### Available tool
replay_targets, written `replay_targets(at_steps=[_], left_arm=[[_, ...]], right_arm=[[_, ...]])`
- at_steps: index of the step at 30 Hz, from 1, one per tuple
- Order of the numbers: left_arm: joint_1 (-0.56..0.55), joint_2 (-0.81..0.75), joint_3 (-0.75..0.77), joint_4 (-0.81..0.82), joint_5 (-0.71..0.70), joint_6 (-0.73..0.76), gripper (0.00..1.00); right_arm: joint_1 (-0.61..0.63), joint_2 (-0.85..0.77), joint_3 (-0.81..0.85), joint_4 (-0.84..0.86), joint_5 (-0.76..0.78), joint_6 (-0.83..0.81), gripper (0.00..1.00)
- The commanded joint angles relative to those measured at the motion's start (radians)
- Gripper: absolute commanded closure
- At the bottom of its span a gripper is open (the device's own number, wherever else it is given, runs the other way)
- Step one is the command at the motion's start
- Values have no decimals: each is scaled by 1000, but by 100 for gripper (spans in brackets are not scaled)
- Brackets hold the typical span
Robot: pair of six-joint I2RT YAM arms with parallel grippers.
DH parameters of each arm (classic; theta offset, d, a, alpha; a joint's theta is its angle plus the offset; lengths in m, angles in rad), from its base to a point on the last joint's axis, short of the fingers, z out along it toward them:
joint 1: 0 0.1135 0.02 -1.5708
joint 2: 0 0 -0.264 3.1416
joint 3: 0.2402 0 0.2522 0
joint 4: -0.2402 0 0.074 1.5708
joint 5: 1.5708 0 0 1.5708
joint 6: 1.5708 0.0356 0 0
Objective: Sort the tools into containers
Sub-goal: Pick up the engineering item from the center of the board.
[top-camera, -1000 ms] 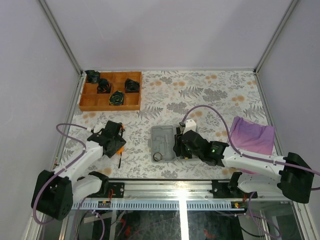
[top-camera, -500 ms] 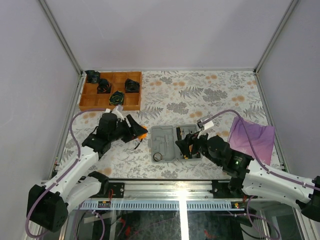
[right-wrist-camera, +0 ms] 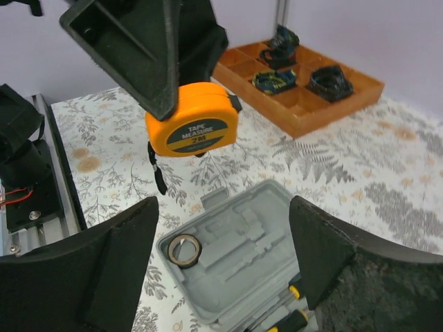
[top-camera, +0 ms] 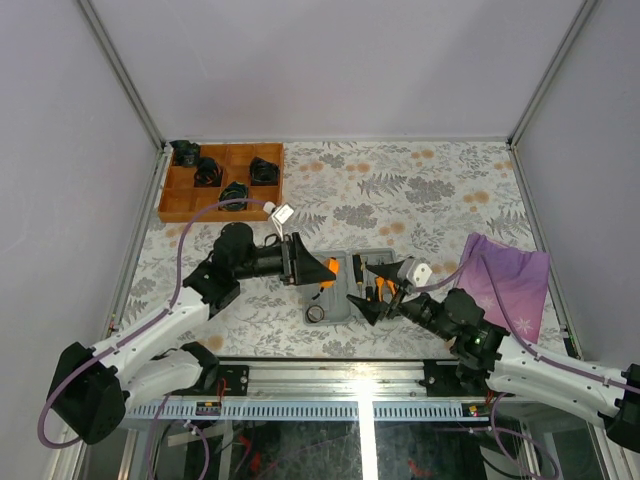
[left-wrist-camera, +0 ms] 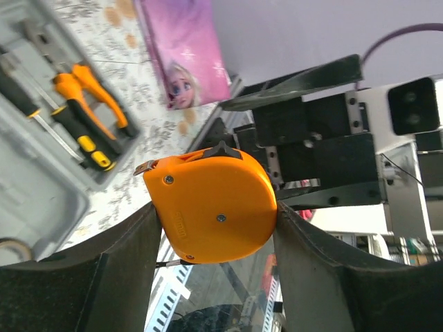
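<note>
My left gripper (top-camera: 322,272) is shut on the round orange tape measure (left-wrist-camera: 214,204) and holds it in the air above the left half of the open grey case (top-camera: 335,300). Its black wrist strap hangs down (right-wrist-camera: 158,176). The tape measure also shows in the right wrist view (right-wrist-camera: 192,128). Orange-handled pliers (left-wrist-camera: 97,90) and a black-and-orange screwdriver (left-wrist-camera: 66,131) lie in the case's right half. My right gripper (top-camera: 373,290) is open and empty, raised over the case's near right part, looking at the case (right-wrist-camera: 242,242). I see no thin black key.
A small roll of dark tape (right-wrist-camera: 182,250) sits in the case's near left corner. An orange wooden compartment tray (top-camera: 222,182) with black items stands at the back left. A purple cloth (top-camera: 505,270) lies at the right.
My left arm has swung right from the table's left side, carrying the tape measure over the case. My right gripper has backed off the case's right half and tilted up.
</note>
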Motion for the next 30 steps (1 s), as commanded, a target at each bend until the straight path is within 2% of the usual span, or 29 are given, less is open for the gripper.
replay_targets(at_steps=[1, 9, 19, 26, 30], left_arm=[[-38, 11, 43, 247, 106, -93, 81], [-104, 49, 79, 294, 115, -108, 81], [-130, 65, 85, 276, 99, -106, 82], [-137, 81, 85, 281, 95, -112, 83], [-140, 83, 81, 280, 93, -112, 82]], right_arm=[[3, 22, 5, 255, -123, -150, 16], [3, 106, 39, 384, -213, -131, 4], [3, 118, 49, 406, -202, -152, 6], [3, 156, 62, 411, -209, -149, 17], [3, 168, 62, 420, -199, -134, 31]])
